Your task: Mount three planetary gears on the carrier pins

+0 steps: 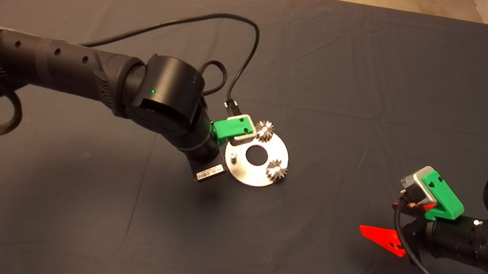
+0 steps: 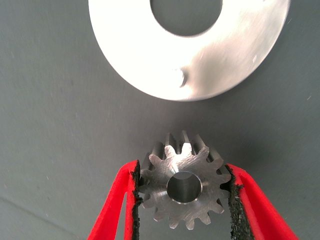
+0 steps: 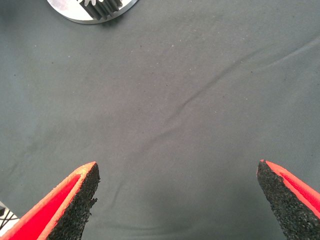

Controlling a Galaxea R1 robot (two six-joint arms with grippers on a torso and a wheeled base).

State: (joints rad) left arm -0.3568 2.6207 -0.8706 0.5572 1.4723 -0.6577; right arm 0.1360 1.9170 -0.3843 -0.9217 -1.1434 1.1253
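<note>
1. left arm (image 1: 65, 69): black, enters from the left edge of the head view and reaches to centre frame; a black cable (image 1: 222, 22) loops above its wrist.
2. left gripper (image 2: 184, 192): red fingers (image 2: 117, 200) closed on a planetary gear, black pads pressed against the teeth on both sides. in the head view the fingers are hidden under the wrist, just left of the plate.
3. held planetary gear (image 2: 182, 187): silver steel, toothed, centre hole facing the camera; in the left wrist view it sits in the lower centre, apart from the plate's rim.
4. carrier plate (image 1: 246, 170): flat round silver disc with a large central hole, lying on the dark mat (image 1: 331, 72) at centre of the head view.
5. bare carrier pin (image 1: 233, 157): short silver stud on the plate's left part; also seen near the plate's edge in the left wrist view (image 2: 178, 77).
6. upper planetary gear (image 1: 264, 131): seated at the plate's upper edge.
7. lower-right planetary gear (image 1: 276, 170): seated at the plate's right edge.
8. right gripper (image 3: 177, 200): at the lower right of the head view, well apart from the plate; fingers spread wide, nothing between them, over bare mat.
</note>
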